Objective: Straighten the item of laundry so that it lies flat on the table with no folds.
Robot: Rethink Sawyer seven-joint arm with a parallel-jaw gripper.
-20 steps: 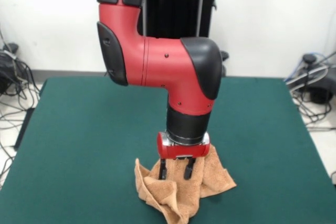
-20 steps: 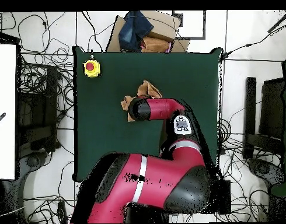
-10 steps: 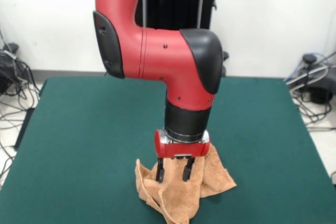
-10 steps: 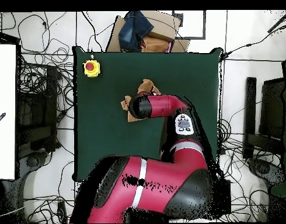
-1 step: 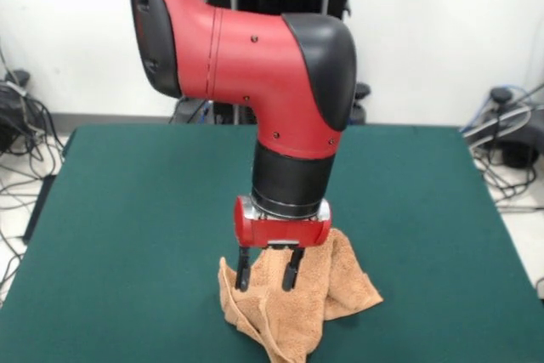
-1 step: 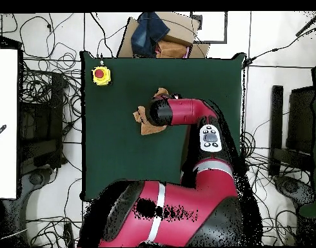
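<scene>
Gripper (image 5: 266, 271): fingers spread apart, empty, tips just above the towel's left part. Towel (image 5: 327, 291): orange-tan, crumpled, folds bunched, near the table's front edge. Table (image 5: 127, 210): dark green top. Yellow box with red button (image 6: 100, 75): table corner.

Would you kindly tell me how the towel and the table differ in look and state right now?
The towel is light orange-tan; the table is dark green. The towel is crumpled into folds, while the table top lies flat and smooth. The towel covers only a small patch of the much larger table. The open claw hangs just over the towel.
</scene>
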